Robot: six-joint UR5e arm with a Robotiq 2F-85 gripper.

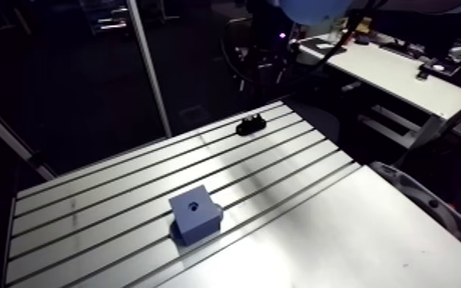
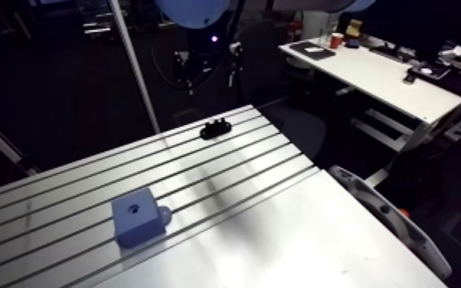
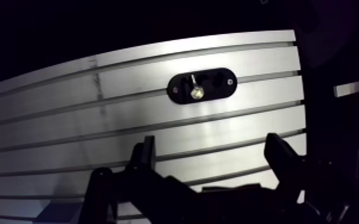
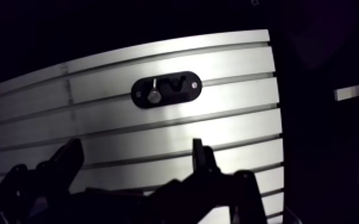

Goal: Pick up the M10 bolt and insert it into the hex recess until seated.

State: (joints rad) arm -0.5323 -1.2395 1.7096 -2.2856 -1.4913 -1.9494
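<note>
I have the fingers (image 3: 148,158) spread wide with nothing between them, hovering above the desk (image 1: 96,195). The bolt (image 3: 195,91) has not been picked up yet: it sits in the black holder (image 3: 217,84), toward one end of it, and the holder's other slot looks bare.

What matters for my next move is that the holder lies straight ahead of the fingers, well apart from them and roughly in line with the gap between them. The bolt's bright head is on the side of the holder nearer the fingers, with the thin shank running away from them. I can't tell whether it stands or leans.

The grey block (image 1: 195,215) with the recess (image 1: 193,205) in its top face sits well apart from the holder, across several slots of the desk. I judge I must go forward and down over the holder, and square the fingers across that shank before closing
</note>
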